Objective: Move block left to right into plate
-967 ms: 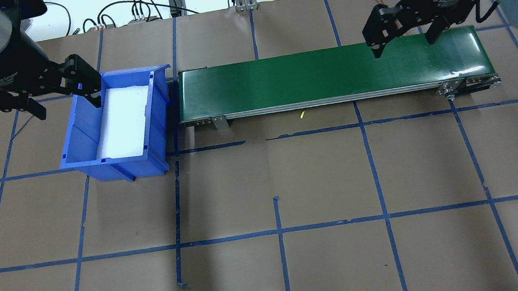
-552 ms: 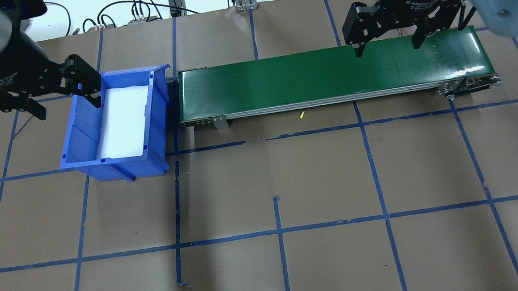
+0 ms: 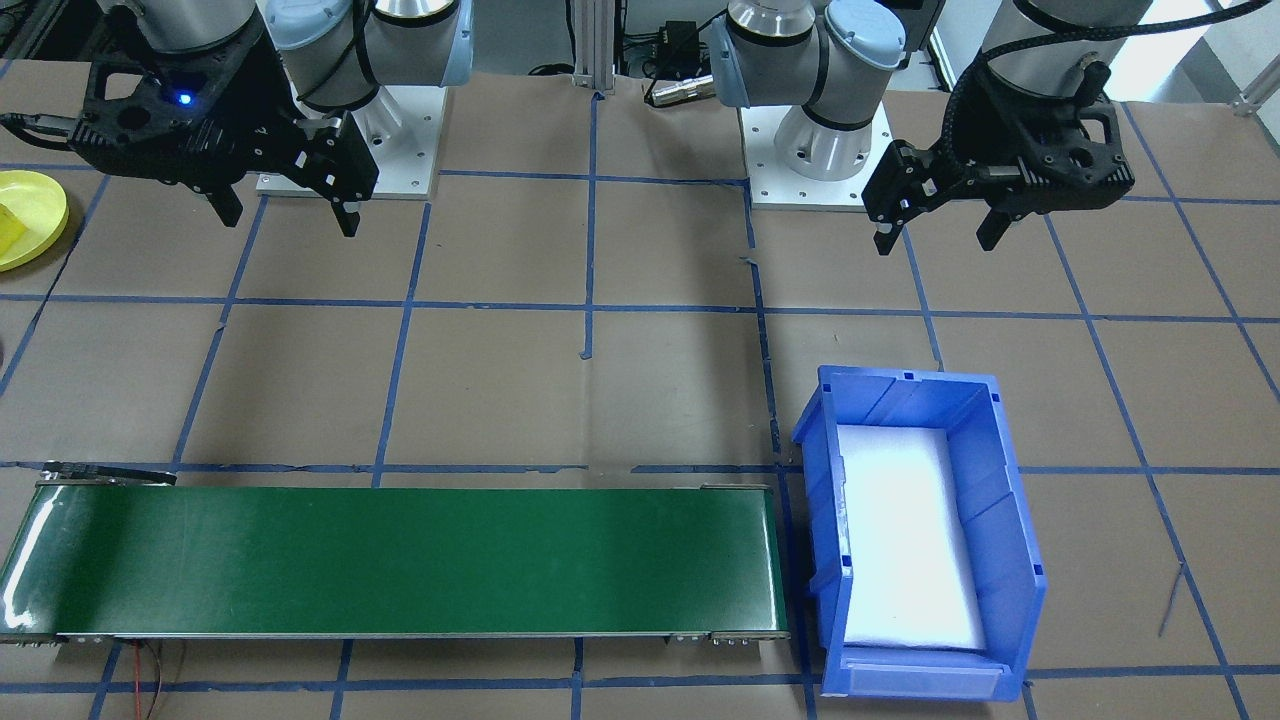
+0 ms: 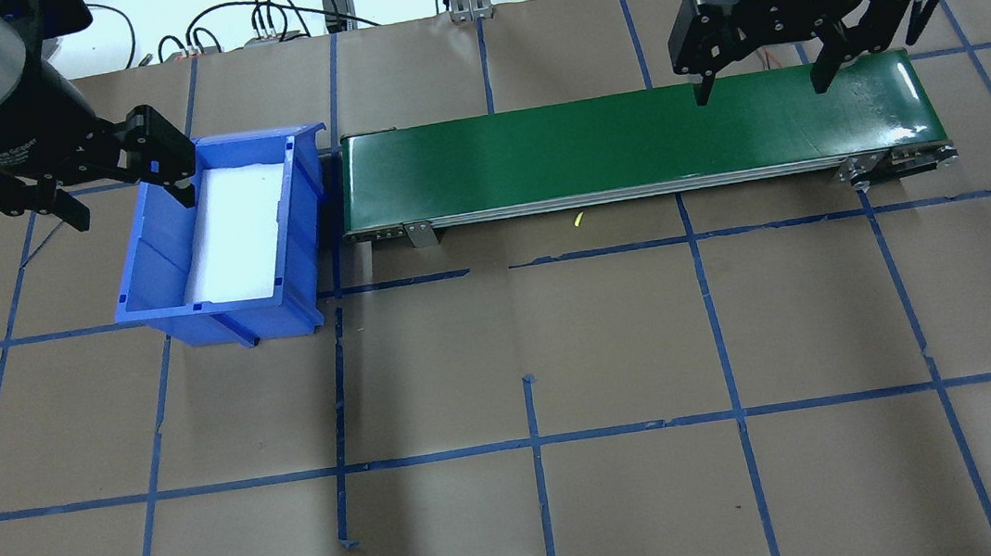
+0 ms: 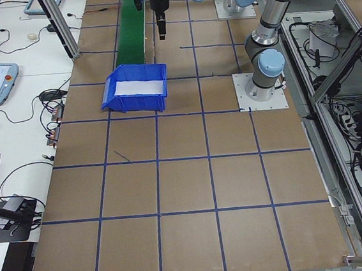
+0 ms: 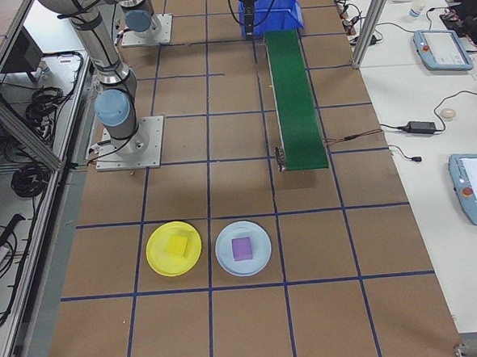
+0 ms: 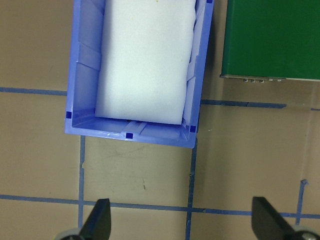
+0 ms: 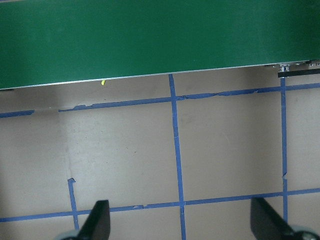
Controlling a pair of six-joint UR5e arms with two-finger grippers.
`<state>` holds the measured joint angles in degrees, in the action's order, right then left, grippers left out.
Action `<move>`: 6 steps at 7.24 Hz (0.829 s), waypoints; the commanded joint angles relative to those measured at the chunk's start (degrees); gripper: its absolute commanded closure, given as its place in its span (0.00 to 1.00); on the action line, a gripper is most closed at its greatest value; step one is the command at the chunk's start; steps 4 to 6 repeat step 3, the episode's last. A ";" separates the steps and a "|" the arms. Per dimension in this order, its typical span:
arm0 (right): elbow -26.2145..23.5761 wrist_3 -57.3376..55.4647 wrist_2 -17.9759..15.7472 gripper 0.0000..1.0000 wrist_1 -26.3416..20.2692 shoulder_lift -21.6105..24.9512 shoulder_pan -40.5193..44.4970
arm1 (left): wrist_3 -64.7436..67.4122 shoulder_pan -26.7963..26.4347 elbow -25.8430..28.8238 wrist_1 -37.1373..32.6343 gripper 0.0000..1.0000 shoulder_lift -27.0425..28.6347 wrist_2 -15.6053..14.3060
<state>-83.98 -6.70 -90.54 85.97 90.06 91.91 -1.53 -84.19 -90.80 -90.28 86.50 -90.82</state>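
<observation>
Front-facing view: left gripper [image 3: 935,237] spread wide, empty, hanging above bare paper on the robot's side of the blue bin [image 3: 1010,560]. Right gripper [image 3: 287,215] likewise spread and empty, well apart from the green conveyor [image 3: 400,560]. Yellow plate [image 3: 35,195] cut by the frame edge, a yellow block [image 3: 8,230] on it.

Overhead view: left gripper [image 4: 128,203] at the bin's [image 4: 167,259] outer corner, fingers apart, gripping nothing. Right gripper [image 4: 763,89] open over the conveyor's [image 4: 630,146] far edge, toward the end away from the bin. Brown paper table [image 4: 541,515] gridded with blue tape; cables beyond the conveyor.

Right-side view: plate [image 6: 158,260] sits well past the conveyor's [image 6: 294,94] end, yellow block [image 6: 176,245] resting inside it. Just beside it, a pale blue plate [image 6: 256,262] with a purple block [image 6: 241,248]. White benches with pendants beyond the conveyor.

Left wrist view: fingertips [image 7: 100,222] apart, bin [image 7: 82,65] ahead, white foam liner [image 7: 145,60] inside.

Right wrist view: fingertips [image 8: 97,220] apart over taped paper, conveyor [image 8: 160,37] ahead.
</observation>
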 commanded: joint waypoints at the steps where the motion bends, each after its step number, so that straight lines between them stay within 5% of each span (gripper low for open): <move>1: -0.21 0.02 -0.08 0.00 -0.19 0.29 -0.24 | 0.13 -0.27 -0.08 -0.25 0.00 -0.19 -0.32; 6: -0.65 0.19 0.10 0.00 -0.01 0.29 -0.24 | 0.04 -0.18 -0.08 -0.16 0.00 -0.19 -0.32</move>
